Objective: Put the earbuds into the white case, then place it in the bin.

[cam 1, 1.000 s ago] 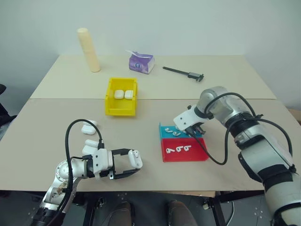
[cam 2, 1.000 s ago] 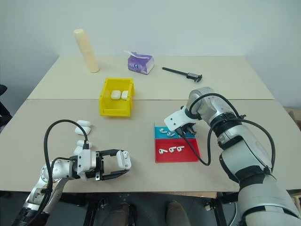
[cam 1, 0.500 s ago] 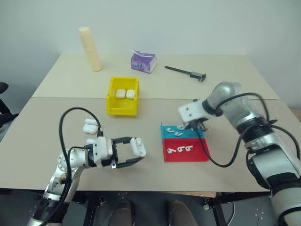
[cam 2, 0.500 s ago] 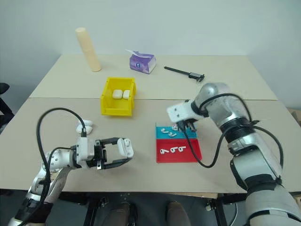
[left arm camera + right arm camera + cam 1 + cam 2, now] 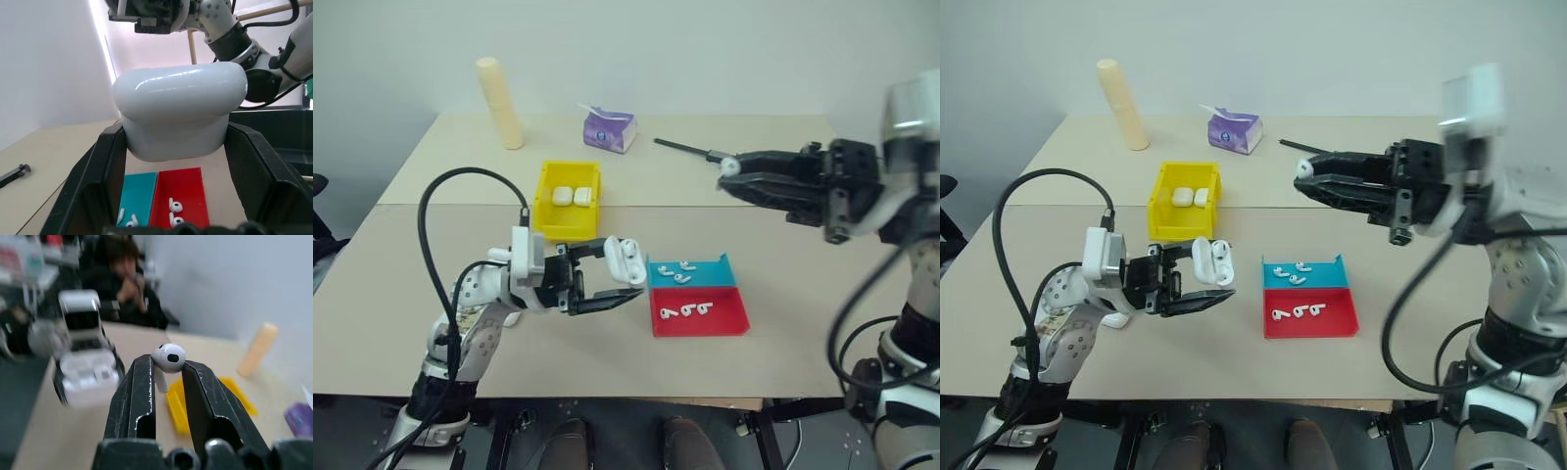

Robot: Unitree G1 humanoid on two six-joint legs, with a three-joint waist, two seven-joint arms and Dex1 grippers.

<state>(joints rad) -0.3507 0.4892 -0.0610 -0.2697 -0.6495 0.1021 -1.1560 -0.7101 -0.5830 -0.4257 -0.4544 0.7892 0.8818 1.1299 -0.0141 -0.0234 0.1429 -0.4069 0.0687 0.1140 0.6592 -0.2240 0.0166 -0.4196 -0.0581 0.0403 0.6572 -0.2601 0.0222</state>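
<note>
1. The white case (image 5: 625,260) is clamped between the fingers of the left gripper (image 5: 619,277), lid open, raised above the table (image 5: 783,343).
2. Just behind that gripper the bin (image 5: 546,219) is seen, with two more cases (image 5: 572,196) lying in it.
3. Just right of the left gripper and below it, a teal tray (image 5: 720,274) and a red tray (image 5: 729,318) are set side by side, each holding loose earbuds (image 5: 685,309).
4. One earbud (image 5: 168,358) is pinched at the tips of the right gripper (image 5: 732,176), which is held high, well apart from the case and pointed toward it.
5. A person (image 5: 128,271) is seen seated beyond the table in the right wrist view.
</note>
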